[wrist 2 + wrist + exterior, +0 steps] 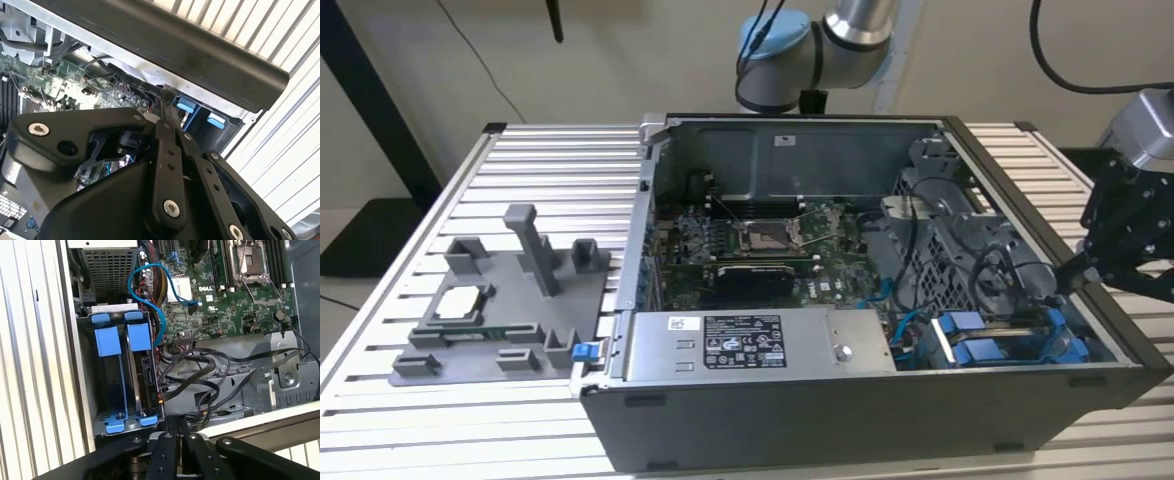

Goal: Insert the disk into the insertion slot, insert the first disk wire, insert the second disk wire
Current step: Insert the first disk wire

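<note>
Over the slatted table, pincer pressed together near cables; first wrist view shows 2 blue frames.

Gripper black; cage grey; drive frames bright blue; motherboard green; cable light blue; wires black; table silver, ribbed.

You'll find the gripper too small in the exterior view to tell what it touches among the black cables. In the first wrist view the disk seems edge-on, its label hidden.
</note>
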`<state>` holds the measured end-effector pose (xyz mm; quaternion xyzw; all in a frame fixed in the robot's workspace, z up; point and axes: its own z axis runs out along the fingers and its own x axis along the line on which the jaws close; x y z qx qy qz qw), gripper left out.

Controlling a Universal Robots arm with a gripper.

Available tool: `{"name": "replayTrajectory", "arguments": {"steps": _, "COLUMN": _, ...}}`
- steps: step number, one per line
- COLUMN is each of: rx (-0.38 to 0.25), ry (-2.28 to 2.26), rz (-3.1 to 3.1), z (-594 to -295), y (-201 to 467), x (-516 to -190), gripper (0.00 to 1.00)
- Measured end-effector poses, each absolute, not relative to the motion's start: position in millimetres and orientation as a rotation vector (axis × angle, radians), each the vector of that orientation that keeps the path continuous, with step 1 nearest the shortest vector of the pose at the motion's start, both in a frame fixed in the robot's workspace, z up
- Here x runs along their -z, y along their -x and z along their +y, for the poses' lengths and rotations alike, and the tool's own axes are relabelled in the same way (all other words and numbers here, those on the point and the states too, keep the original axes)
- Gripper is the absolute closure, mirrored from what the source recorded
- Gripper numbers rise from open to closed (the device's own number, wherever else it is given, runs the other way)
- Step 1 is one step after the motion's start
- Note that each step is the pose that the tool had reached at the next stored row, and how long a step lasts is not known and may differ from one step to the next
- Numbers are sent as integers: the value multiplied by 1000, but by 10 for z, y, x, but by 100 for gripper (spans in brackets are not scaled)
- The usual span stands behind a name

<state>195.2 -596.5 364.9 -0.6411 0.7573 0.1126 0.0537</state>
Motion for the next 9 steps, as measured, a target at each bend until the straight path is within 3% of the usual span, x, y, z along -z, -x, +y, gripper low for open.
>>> {"name": "replayTrajectory", "arguments": {"steps": 1, "rx": -342, "ry": 1948, "rz": 2301, "z": -5965, "y": -1952, "x": -3648, "gripper": 0}}
{"name": "replayTrajectory", "arguments": {"steps": 9, "rx": -341, "ry": 1950, "rz": 2305, "z": -5964, "y": -1952, "x": -3575, "gripper": 0}}
